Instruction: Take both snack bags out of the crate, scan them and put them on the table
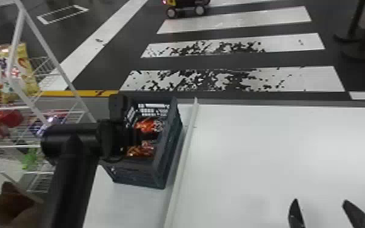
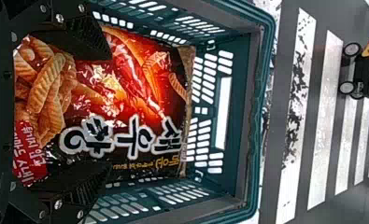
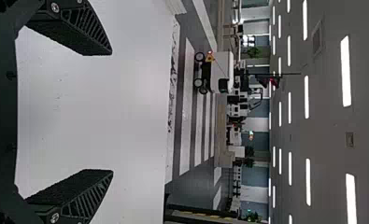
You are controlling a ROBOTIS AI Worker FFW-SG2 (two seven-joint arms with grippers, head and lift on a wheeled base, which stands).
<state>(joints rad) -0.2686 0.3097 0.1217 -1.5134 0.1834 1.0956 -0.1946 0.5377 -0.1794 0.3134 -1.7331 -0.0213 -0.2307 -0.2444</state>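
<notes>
At the crate [image 1: 168, 148], we are holding our left gripper [image 2: 106, 112], fingers apart, over a snack bag [image 2: 149, 93] lying inside — removing, scanning and placing both bags are seemingly all remaining. Over the table [image 1: 282, 145], we are holding our right gripper [image 3: 111, 112] — fingers apart, empty.

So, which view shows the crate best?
The head view: it shows the crate from outside, open top included, though the left arm hides part. The left wrist view looks into it, giving the inside up close.
</notes>
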